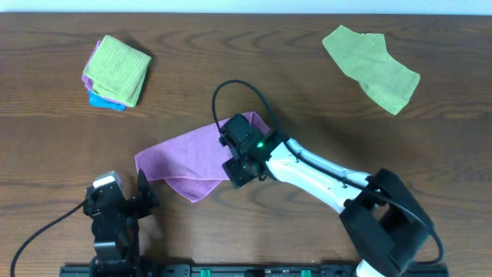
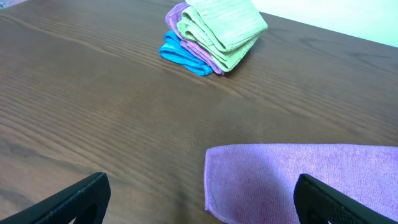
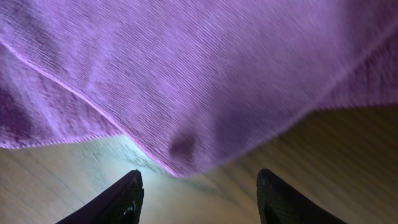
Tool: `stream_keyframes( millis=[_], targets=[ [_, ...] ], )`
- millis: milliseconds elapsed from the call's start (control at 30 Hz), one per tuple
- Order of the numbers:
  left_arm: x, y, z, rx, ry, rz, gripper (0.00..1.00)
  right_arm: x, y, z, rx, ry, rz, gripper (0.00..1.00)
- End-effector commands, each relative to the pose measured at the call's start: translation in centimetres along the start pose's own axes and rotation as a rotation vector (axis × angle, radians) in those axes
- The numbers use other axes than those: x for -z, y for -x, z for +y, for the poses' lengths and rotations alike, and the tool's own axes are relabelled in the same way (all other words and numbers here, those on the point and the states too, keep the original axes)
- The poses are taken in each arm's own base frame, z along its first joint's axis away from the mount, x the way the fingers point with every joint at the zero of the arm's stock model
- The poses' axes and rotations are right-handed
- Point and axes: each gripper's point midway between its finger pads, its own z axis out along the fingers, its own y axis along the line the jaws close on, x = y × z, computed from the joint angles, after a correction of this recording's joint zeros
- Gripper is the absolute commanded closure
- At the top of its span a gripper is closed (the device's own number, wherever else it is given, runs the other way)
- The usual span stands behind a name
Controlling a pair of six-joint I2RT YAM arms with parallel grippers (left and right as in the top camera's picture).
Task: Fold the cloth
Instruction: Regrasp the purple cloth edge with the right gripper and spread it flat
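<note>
Cloth (image 1: 184, 160) lies mid-table as a band, its long axis running from near left to far right. Its far-right end sits under the right gripper (image 3: 200, 194), whose fingers are partly open and empty. The left gripper (image 2: 202, 200), open wide, hovers by the near-left edge. A folded stack (image 1: 115, 71) far left and a green cloth (image 1: 373, 65) far right lie well apart.

Bare table (image 1: 46, 146) lies open left of the cloth (image 1: 184, 158) and between it and the folded stack (image 1: 115, 71); the left gripper (image 2: 202, 208), fingers spread, faces that gap. The right gripper (image 3: 202, 199), fingers apart, and its arm (image 1: 323, 173) block the cloth's right end; the light green cloth (image 1: 370, 65) lies well apart, far right
</note>
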Motion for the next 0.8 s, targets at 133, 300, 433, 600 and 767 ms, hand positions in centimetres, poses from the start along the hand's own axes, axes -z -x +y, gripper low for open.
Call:
stream_keyframes(
  millis=[133,300,433,600,767],
  targets=[
    [-0.3,-0.7,0.2,-0.006,0.012,0.014,0.05,-2.7,-1.1,-0.3,0.009,-0.081,0.041,0.44],
    [-0.3,-0.7,0.2,-0.006,0.012,0.014,0.05,-3.8,-1.7,-1.0,0.004,-0.109,0.068,0.51],
    [-0.3,-0.7,0.2,-0.006,0.012,0.014,0.05,-3.9,-1.6,-1.4,-0.025,-0.135,0.064,0.7],
    [-0.3,-0.7,0.2,-0.006,0.012,0.014,0.05,-2.8,-0.7,-1.2,-0.032,-0.146,0.065,0.81],
    [-0.3,-0.7,0.2,-0.006,0.012,0.014,0.05,-0.8,0.9,-1.2,-0.03,-0.18,0.059,0.94]
  ],
)
